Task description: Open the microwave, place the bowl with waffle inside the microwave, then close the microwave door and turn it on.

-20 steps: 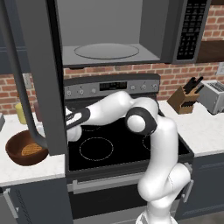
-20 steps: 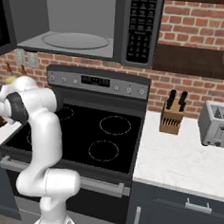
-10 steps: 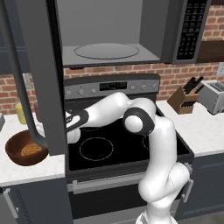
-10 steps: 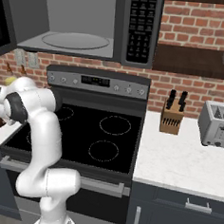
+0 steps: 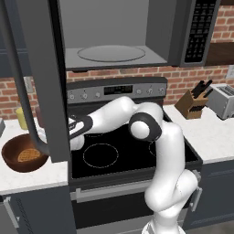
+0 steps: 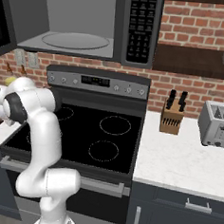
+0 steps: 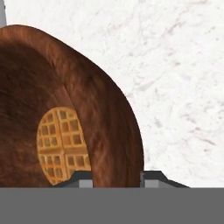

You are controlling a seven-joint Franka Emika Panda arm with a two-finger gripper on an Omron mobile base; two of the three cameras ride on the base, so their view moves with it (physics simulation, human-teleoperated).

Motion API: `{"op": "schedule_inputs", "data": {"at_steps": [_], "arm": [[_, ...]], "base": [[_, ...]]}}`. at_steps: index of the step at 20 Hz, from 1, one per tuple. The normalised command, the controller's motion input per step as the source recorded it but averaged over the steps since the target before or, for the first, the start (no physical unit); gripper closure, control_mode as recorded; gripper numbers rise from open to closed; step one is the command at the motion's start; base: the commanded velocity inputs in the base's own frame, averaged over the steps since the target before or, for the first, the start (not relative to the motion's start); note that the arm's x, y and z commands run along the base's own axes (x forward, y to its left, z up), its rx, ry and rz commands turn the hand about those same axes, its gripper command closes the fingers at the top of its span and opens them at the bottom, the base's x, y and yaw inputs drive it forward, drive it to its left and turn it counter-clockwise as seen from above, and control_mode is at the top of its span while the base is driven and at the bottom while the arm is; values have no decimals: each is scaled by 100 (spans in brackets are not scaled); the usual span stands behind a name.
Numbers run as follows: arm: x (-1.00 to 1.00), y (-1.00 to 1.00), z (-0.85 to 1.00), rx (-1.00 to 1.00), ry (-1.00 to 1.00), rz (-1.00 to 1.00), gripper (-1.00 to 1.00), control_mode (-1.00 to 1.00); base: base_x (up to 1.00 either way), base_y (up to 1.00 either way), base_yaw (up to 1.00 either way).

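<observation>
Left base view: microwave [image 5: 114, 41] open up high, door [image 5: 34, 82] swung out to the left. Brown bowl [image 5: 23, 153] on the white counter [image 5: 32, 176] left of the stove [image 5: 128, 151], waffle [image 5: 28, 155] inside it. Arm reaching left behind the door.

Right base view: microwave [image 6: 83, 21] open above the stove [image 6: 83, 135].

Hand view: 2 fingertips [image 7: 81, 178] on either side of the bowl's [image 7: 105, 113] rim, gripper [image 7: 116, 179] narrowed around it; cannot tell if squeezing yet. Waffle [image 7: 63, 144] lying in the bowl.
</observation>
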Motion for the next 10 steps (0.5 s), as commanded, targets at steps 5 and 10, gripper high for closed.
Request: {"op": "schedule_inputs", "data": {"at_steps": [5,10], "arm": [[0,0,0,1,0,0,100,-100],[-1,-1,0,0,-1,0,100,-100]], "base": [[0,0,0],[0,0,0]]}}
